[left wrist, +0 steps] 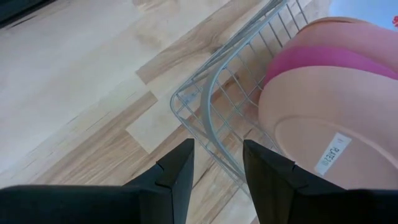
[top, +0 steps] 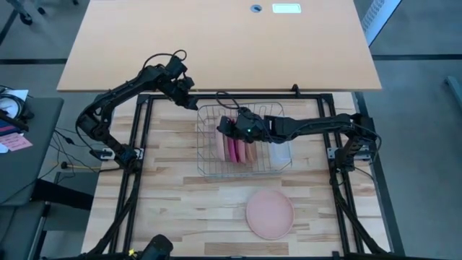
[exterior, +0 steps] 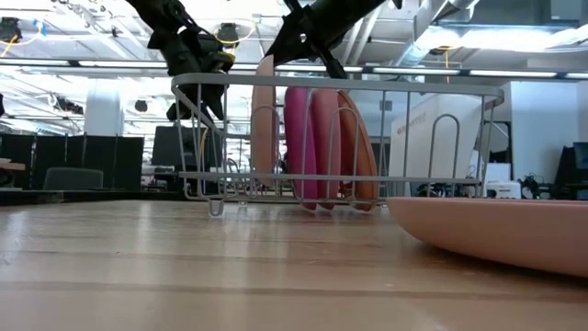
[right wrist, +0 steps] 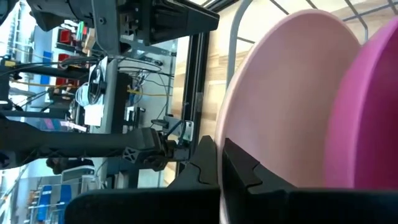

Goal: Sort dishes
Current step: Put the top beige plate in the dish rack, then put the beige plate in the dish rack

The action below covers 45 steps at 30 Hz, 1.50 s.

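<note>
A wire rack (top: 200,148) stands mid-table. On edge in it are a pale pink plate (top: 219,144), a magenta plate (top: 232,149), a rosy pink plate and a salmon plate (top: 249,152). My right gripper (top: 222,128) reaches in from the table's right and is shut on the pale pink plate (right wrist: 292,93), the leftmost in the rack. Its top (exterior: 266,62) stands higher than the others. My left gripper (top: 195,103) is open at the rack's far left corner, its fingers near the rim wire (left wrist: 208,112). My right gripper pinches the pale pink plate's upper rim (right wrist: 225,134) between its two fingers, one on each face. It slants down from the table's right. The plate is upright inside the rack; whether its lower edge rests there I cannot tell. My left gripper is near the rack's corner wire (left wrist: 219,140); whether a finger touches it I cannot tell.
Another salmon plate (top: 270,214) lies flat on the wood near the front edge, right of centre. A translucent tub (top: 279,150) sits in the rack's right part. Black frame rails (top: 137,188) run along both sides of the table.
</note>
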### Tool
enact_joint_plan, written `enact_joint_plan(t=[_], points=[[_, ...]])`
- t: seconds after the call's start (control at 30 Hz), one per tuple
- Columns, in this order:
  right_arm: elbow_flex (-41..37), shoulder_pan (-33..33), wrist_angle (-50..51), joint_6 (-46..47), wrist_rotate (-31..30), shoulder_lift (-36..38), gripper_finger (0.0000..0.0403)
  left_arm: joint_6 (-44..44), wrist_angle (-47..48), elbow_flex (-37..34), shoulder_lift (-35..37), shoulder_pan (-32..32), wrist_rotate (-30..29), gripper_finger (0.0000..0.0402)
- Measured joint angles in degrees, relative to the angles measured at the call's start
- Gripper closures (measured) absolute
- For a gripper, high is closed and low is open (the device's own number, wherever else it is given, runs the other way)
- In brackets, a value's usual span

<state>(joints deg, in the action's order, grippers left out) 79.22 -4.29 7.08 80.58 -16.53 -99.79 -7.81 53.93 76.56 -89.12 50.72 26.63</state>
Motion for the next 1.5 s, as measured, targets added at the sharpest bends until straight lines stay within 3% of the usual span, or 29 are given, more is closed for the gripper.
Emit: enact_joint_plan(t=[0.23, 0.6, 1.23, 1.5], points=[[0.00, 0.30, 1.60, -0.11, 0.02, 0.00, 0.0395, -0.45, -1.20, 0.06, 0.00, 0.00, 0.00, 0.0269], [-0.02, 0.48, 2.63, -0.41, 0.01, -0.02, 0.0345, -0.42, -1.20, 0.06, 0.00, -0.02, 0.00, 0.0269], [-0.02, 0.55, 2.36, -1.38, 0.40, 0.03, 0.0341, -0.37, -1.12, 0.06, 0.00, -0.02, -0.02, 0.0269], [-0.04, 0.45, 4.38, 2.30, 3.52, 3.79, 0.0340, -0.24, -0.47, 0.06, 1.21, 1.26, -0.49, 0.0269]])
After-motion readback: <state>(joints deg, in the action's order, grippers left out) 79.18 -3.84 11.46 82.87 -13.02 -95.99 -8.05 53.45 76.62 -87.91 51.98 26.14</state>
